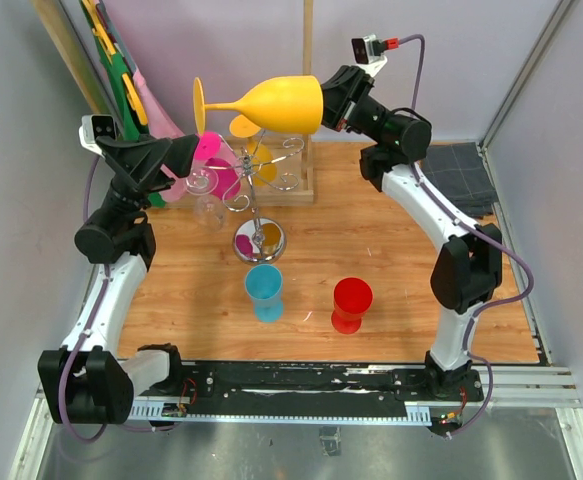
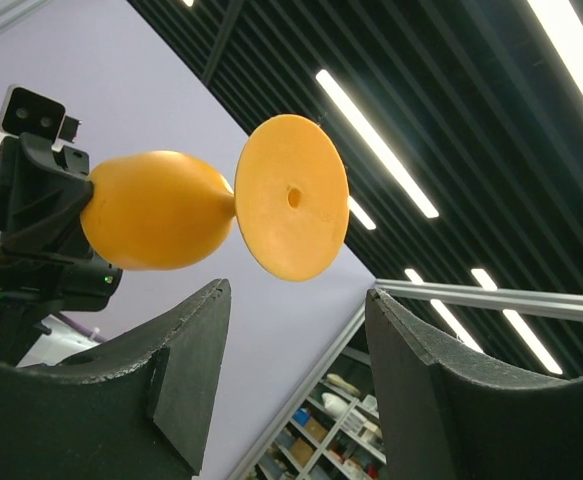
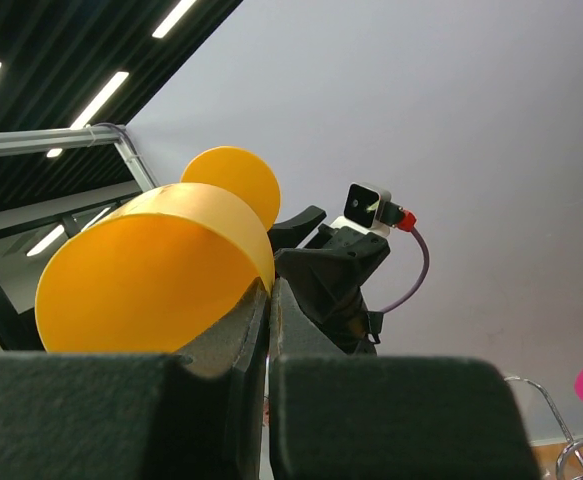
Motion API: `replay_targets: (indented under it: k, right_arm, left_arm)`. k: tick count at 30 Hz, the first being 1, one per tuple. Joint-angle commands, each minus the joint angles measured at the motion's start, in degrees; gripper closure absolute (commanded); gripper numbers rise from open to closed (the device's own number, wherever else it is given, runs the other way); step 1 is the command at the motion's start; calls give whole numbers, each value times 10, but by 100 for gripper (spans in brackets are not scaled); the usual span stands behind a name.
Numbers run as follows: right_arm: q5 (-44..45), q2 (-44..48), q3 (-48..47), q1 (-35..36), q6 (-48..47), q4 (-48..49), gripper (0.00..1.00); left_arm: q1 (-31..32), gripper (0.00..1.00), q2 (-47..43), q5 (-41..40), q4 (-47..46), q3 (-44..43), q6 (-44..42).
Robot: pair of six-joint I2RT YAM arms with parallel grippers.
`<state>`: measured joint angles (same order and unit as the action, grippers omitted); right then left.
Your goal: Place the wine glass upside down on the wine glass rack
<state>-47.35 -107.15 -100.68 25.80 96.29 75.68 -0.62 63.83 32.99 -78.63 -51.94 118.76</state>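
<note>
Wine glass [image 1: 271, 104], yellow, lies on its side in the air over the far middle of the table [image 1: 391, 260], bowl to the right and round foot to the left, above the wine glass rack [image 1: 258, 238]. The right gripper [image 1: 323, 104] is clamped on the rim of the bowl; the right wrist view shows its two pads [image 3: 221, 400] pressed together with the thin yellow wall [image 3: 141, 280] pinched between them. That view also shows the left gripper [image 3: 331, 265] beyond the glass's foot.

From above, the left gripper [image 1: 193, 160] sits at the far left, just beside a pink glass [image 1: 216, 168] on the rack. Its jaws stand well apart with nothing between them: in the left wrist view the two fingers [image 2: 176, 385] frame open air, and past them the wine glass [image 2: 161, 210] shows foot-on, the right gripper [image 2: 66, 205] at its bowl.

The top view shows the tabletop. A wooden frame [image 1: 307, 70] stands at the far edge behind the rack, and a dark cloth [image 1: 466, 172] lies at the far right. On the near side stand a blue cup [image 1: 264, 290] and, to its right, a red cup [image 1: 352, 302], the blue one close in front of the rack's shiny base.
</note>
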Motion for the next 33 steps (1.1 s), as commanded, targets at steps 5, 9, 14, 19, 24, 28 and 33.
replay_targets:
  k: [5, 9, 14, 19, 24, 28, 33]
  right_arm:
    - [1, -18, -35, 23, 15, 37, 99]
    - [2, -22, -39, 25, 19, 39, 99]
    - [1, -34, -47, 36, 26, 42, 99]
    - [3, -48, -50, 54, 31, 49, 99]
    - [2, -61, -60, 73, 38, 55, 99]
    - [1, -79, -62, 76, 37, 53, 99]
    - [2, -80, -59, 76, 36, 54, 99]
  left_arm:
    - [-3, 39, -8, -8, -30, 4, 12]
    - [-3, 39, -10, -10, -27, -1, 12]
    - [-3, 39, -8, -8, -26, -4, 11]
    - [-3, 39, -8, -14, -33, 0, 18]
    - [-3, 41, -9, -14, -32, -2, 23]
    - [-3, 51, -12, -15, -31, 3, 26]
    - [-3, 82, -11, -19, -36, 6, 30]
